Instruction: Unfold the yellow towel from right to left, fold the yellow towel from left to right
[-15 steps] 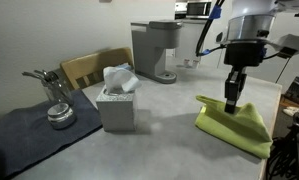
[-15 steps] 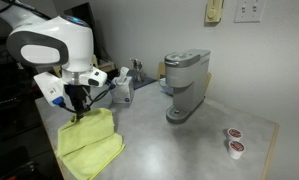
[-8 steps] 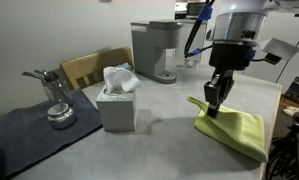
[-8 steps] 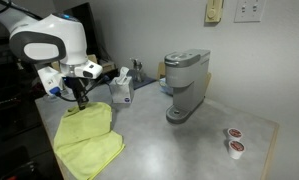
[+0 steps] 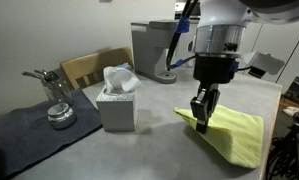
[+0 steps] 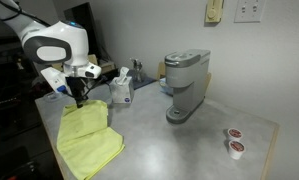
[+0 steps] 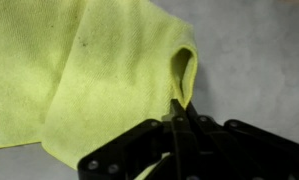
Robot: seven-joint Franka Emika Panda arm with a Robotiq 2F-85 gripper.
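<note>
Lime-yellow cloth: the yellow towel (image 7: 79,80) has its raised edge pinched in the shut jaws of the gripper (image 7: 179,108), the rest lying on the table (image 7: 259,50) ahead and to one side of them.

A pale grey countertop (image 5: 159,135) carries everything. In an exterior view, a yellow towel (image 5: 237,135) lies at its near right, mostly flat, with its left edge raised off the surface. A dark grey mat (image 5: 24,135) covers the near left corner. Between them stands a grey tissue box (image 5: 117,110), and a coffee maker (image 5: 154,50) stands farther back. In an exterior view, two small pods (image 6: 233,141) sit near the counter's right edge.
</note>
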